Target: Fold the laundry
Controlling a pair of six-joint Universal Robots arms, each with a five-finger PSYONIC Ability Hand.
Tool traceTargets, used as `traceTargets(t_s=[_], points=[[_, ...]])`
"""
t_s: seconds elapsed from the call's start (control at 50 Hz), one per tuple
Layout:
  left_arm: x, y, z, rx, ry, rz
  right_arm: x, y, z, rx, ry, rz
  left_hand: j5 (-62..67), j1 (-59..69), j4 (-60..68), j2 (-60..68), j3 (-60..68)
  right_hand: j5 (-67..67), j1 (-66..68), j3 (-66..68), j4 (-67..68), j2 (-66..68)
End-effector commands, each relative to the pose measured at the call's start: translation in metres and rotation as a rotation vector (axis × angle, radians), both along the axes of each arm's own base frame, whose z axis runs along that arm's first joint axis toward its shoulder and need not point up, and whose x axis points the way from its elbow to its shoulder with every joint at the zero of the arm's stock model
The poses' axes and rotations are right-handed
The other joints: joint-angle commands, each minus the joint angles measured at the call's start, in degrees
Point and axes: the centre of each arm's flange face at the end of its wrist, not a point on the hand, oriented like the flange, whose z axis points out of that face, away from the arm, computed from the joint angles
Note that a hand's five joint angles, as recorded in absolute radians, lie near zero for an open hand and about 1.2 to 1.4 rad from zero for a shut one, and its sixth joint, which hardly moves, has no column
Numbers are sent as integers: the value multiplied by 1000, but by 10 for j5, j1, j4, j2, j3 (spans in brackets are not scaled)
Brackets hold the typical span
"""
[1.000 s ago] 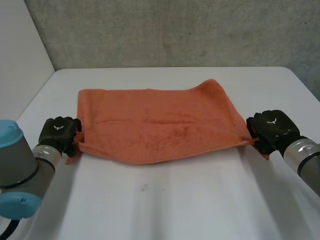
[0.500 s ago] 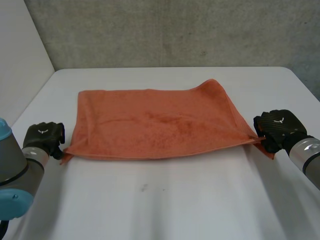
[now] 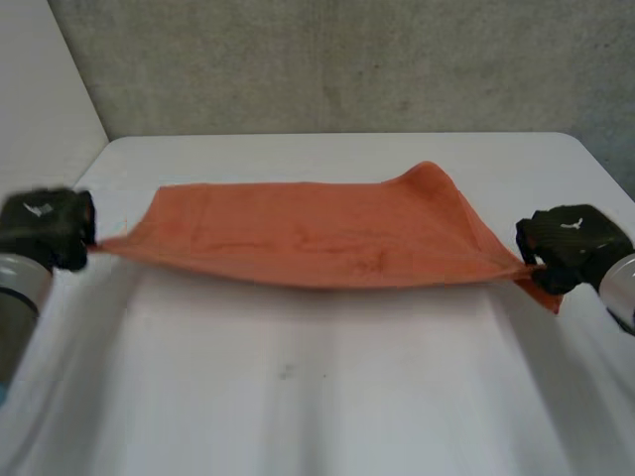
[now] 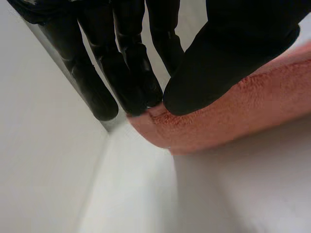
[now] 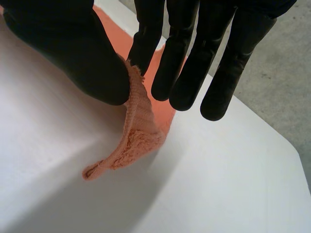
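- A second ago the orange towel point(image 3: 317, 233) lay nearly flat, its near edge sagging on the white surface point(image 3: 317, 397); now that edge is pulled straight and lifted clear, with a shadow beneath it
- The left robot hand point(image 3: 45, 228) has swung out to the left and upward, and the right robot hand point(image 3: 573, 246) has eased a little to the right, so the slack between them is gone
- My reading is that the first fold is beginning: the near edge is taut and ready to be carried over toward the far edge, which appears to rest on the surface
- Left robot hand: thumb point(image 4: 228, 53) clamped against its fingers point(image 4: 131, 73) on the towel's near-left corner
- Right robot hand: thumb and fingers pinch the near-right corner, a short tip of cloth drooping just below the pinch
- The towel spans the middle of the surface between the two, stretched from one to the other, its far-right corner humped slightly
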Motion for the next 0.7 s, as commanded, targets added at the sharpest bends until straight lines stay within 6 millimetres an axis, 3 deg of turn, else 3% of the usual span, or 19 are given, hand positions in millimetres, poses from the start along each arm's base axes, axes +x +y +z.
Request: traceTargets(t_s=[0.02, 0.04, 0.1, 0.22, 0.26, 0.28, 0.3, 0.32, 0.34, 0.38, 0.4, 0.46, 0.5, 0.54, 0.6, 0.62, 0.66, 0.68, 0.7], points=[[4, 38, 81, -212, 12, -2, -4, 22, 88, -137, -12, 1, 110, 126, 104, 103, 104, 130, 237, 120, 116, 122], [4, 38, 81, -212, 12, -2, -4, 27, 108, -197, -16, 5, 110, 126, 104, 103, 104, 130, 237, 120, 116, 122], [4, 43, 94, -240, 14, -3, -4, 32, 139, -288, -14, 9, 110, 126, 104, 103, 104, 130, 237, 120, 116, 122], [5, 36, 90, -214, 5, 0, -6, 32, 153, -282, -8, 14, 110, 126, 104, 103, 104, 130, 237, 120, 116, 122], [5, 29, 79, -174, 2, 1, -15, 6, 126, -171, 11, -10, 110, 126, 104, 103, 104, 130, 237, 120, 116, 122], [5, 20, 62, -112, -5, 2, -15, 6, 126, -170, 11, -10, 110, 126, 104, 103, 104, 130, 237, 120, 116, 122], [5, 19, 62, -112, -5, 2, -16, -7, 105, -99, 32, -7, 110, 126, 104, 103, 104, 130, 237, 120, 116, 122], [5, 10, 43, -42, -11, 3, -17, -18, 85, -40, 59, 1, 110, 126, 104, 103, 104, 130, 237, 120, 116, 122], [4, 2, 27, 16, -17, 1, -17, -18, 85, -39, 60, 1, 110, 126, 104, 103, 104, 130, 237, 120, 116, 122], [1, -6, 12, 66, -21, -7, -18, -35, 51, 54, 118, 16, 110, 126, 104, 103, 104, 130, 237, 120, 116, 122], [-1, -15, -3, 115, -26, -11, -18, -35, 51, 54, 118, 17, 110, 126, 104, 103, 104, 130, 237, 120, 116, 122], [-2, -25, -18, 157, -31, -13, -17, -50, 22, 126, 150, 15, 110, 126, 104, 103, 104, 130, 237, 120, 116, 122], [-5, -46, -35, 185, -58, -23, -15, -57, 9, 153, 163, 9, 110, 126, 104, 103, 104, 130, 237, 120, 116, 122], [-9, -57, -37, 175, -77, -31, -3, -70, -5, 152, 185, 10, 110, 126, 104, 103, 104, 130, 237, 120, 116, 122], [-22, -79, -27, 102, -115, -65, 4, -79, -4, 113, 195, 10, 110, 126, 104, 103, 104, 130, 237, 120, 116, 122], [-22, -79, -27, 102, -115, -65, 11, -89, 3, 45, 193, 2, 110, 126, 104, 103, 104, 130, 237, 120, 116, 122], [-35, -99, 5, -29, -117, -86, 18, -100, 18, -45, 178, -15, 110, 126, 104, 103, 104, 130, 237, 120, 116, 122], [-35, -99, 5, -30, -117, -86, 23, -110, 38, -149, 151, -43, 110, 126, 104, 103, 104, 130, 237, 120, 116, 122], [-40, -108, 28, -115, -106, -90, 29, -119, 63, -263, 107, -66, 110, 126, 104, 103, 104, 130, 237, 120, 116, 122]])
